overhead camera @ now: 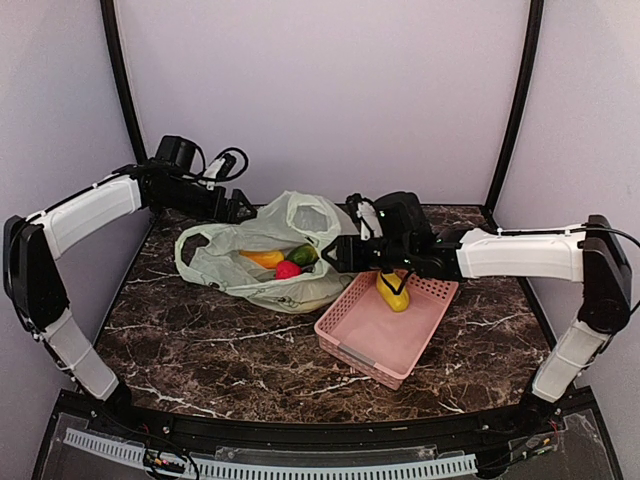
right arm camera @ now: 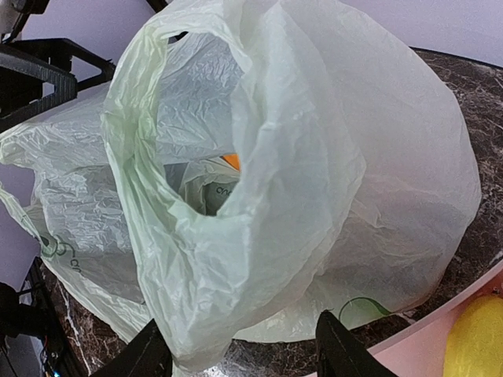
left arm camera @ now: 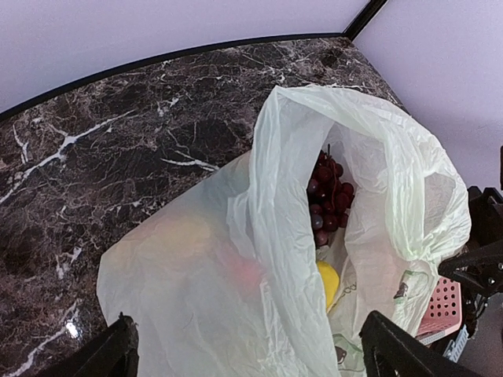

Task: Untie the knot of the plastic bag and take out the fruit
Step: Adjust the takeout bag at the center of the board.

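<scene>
The plastic bag (overhead camera: 262,232) lies open at the back middle of the table, its two handle loops apart; no knot shows. Inside it are fruit: an orange-yellow piece (overhead camera: 263,258), a red one (overhead camera: 287,270) and a green one (overhead camera: 302,254). The left wrist view shows dark grapes (left arm camera: 326,200) and a yellow piece (left arm camera: 328,281) in the bag (left arm camera: 196,290). My left gripper (overhead camera: 243,207) is open at the bag's back edge, its jaws wide with bag film between them. My right gripper (overhead camera: 340,255) is open at the bag's right edge, with a handle loop (right arm camera: 236,236) hanging between its fingers.
A pink slotted basket (overhead camera: 380,330) stands right of the bag under my right arm, with one yellow fruit (overhead camera: 393,292) in it. It also shows in the right wrist view (right arm camera: 428,345) and in the left wrist view (left arm camera: 442,302). The dark marble table (overhead camera: 200,340) has walls behind and on both sides.
</scene>
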`<state>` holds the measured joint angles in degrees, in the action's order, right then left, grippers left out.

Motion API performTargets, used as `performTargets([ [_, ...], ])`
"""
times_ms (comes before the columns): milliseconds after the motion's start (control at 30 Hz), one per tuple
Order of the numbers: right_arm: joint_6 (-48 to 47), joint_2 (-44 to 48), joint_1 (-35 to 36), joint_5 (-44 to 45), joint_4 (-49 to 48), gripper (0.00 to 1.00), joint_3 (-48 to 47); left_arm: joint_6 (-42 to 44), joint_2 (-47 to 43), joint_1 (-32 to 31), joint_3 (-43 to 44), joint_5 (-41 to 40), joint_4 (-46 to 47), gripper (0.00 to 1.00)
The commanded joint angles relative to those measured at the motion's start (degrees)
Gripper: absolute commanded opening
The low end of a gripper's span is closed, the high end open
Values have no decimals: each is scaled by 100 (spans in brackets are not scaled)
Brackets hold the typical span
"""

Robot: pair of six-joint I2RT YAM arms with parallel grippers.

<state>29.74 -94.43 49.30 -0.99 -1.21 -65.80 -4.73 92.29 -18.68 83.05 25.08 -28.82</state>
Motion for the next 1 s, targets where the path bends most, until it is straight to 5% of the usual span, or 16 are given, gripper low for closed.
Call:
performTargets([
  [0, 8, -116, 10, 80, -46, 58, -161, -9, 406, -86, 455, 35, -28, 99],
  [400, -47, -143, 10, 248, -28, 47, -138, 18, 1380, -176, 1152, 208, -399, 94],
  [533, -38, -171, 10, 253, -37, 37, -141, 41, 1417, -199, 1144, 371, -374, 58],
  [633, -108, -243, 1, 284, -45, 29, -225, 88, 1330, -206, 1116, 298, -315, 16],
  [700, -224, -351, -10, 324, -49, 20, -373, 139, 1187, -207, 1003, 200, -216, 3],
  [833, -515, -600, -123, 314, 99, 2, -889, 153, 673, -207, 592, -169, 159, 1],
  [967, -968, -822, -166, 488, 367, 0, -1554, 221, 46, -192, 246, -945, 433, 1],
])
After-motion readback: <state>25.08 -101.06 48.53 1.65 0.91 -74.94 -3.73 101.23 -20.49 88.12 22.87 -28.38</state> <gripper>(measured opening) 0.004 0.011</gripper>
